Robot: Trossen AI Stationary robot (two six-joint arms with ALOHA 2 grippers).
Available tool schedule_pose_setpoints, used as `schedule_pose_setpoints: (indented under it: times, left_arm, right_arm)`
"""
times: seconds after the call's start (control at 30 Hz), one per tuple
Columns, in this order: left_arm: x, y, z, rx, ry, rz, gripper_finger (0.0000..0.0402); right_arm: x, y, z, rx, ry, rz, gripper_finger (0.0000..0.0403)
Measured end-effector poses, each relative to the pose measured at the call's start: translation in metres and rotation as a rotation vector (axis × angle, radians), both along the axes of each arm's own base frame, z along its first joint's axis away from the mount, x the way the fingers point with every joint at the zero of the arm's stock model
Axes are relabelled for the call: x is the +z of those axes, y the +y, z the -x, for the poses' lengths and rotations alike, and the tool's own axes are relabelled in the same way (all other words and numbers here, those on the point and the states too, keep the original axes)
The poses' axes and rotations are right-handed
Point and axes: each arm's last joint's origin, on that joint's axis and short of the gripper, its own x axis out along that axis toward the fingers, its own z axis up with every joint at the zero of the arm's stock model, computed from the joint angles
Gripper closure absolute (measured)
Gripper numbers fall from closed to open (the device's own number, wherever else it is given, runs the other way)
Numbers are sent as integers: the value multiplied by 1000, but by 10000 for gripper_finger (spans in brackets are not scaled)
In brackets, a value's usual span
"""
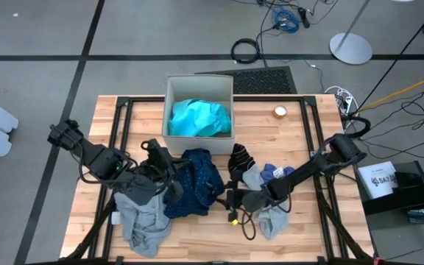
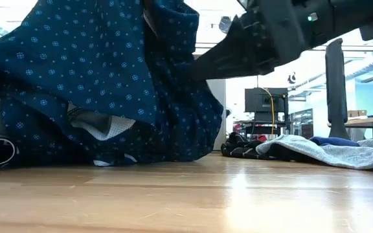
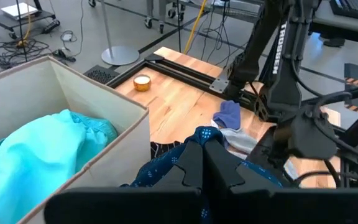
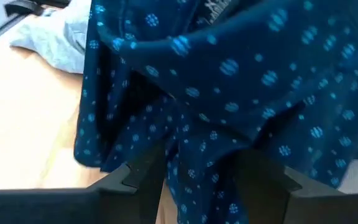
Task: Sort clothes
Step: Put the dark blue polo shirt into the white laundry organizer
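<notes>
Navy dotted garment (image 1: 197, 184) hangs bunched between the two arms, its hem trailing on the counter (image 1: 300, 140); the left claw (image 1: 169, 179) is clamped on its upper edge, while the right claw (image 1: 234, 199) has its fingers apart around a lower fold. Behind the left claw, the beige box (image 1: 169, 103) holds the turquoise garment (image 1: 199, 118). Risk: the trailing cloth could snag the grey garment (image 1: 142, 217) or slip free. Readable writing: "TROSSEN" on the right arm (image 3: 284, 56)

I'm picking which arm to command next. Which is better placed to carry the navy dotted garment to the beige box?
Left, probably. The left gripper already pinches the navy dotted fabric garment, beside the beige square box. The right gripper sits at the garment's far edge, farther from the box.
</notes>
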Motion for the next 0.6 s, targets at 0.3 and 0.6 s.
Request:
schedule_pose_setpoints:
  times: [0.3, 0.6]
  left_arm:
    - [-1, 3, -2, -12, 20, 9, 402]
    - [1, -2, 0, -79, 35, -29, 402]
  right_arm:
    - [-1, -7, -6, -94, 12, 31, 371]
    - [69, -8, 22, -129, -77, 152, 401]
